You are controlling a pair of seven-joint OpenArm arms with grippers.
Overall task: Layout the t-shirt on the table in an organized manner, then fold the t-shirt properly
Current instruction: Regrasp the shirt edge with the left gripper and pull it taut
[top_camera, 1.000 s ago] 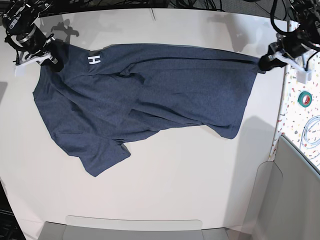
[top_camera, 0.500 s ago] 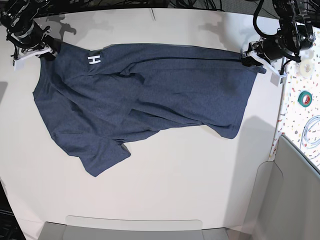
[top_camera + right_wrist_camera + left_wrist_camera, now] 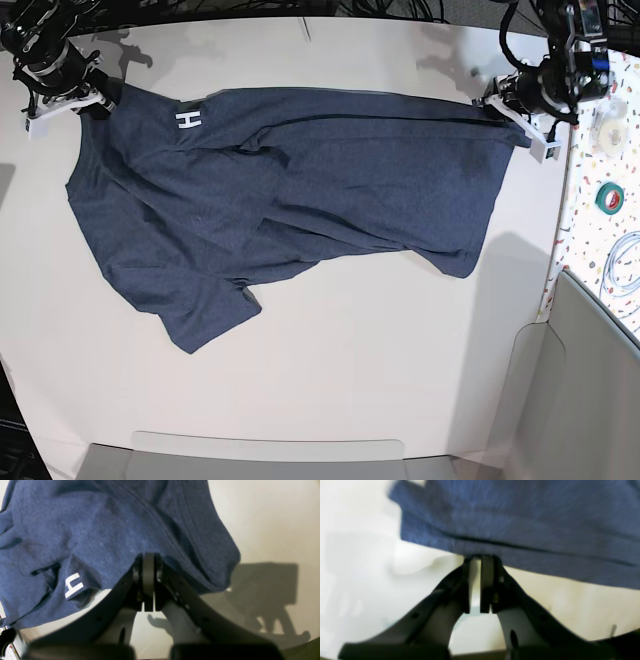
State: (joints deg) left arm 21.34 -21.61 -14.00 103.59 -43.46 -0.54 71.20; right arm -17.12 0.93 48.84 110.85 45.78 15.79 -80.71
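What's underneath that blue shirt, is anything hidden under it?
Around the t-shirt only the white table shows. A folded-over flap shows a white "H"; the other letters are covered. Whether anything lies under the cloth cannot be seen.

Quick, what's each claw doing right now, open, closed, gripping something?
Left gripper: nearly closed, empty, near the t-shirt edge.
Right gripper: closed, empty, over the t-shirt.

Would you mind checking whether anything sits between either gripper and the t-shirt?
Nothing visible does. The right gripper is shut and empty over the t-shirt at one far corner, and the left gripper is empty near its hem at the other, above the table.
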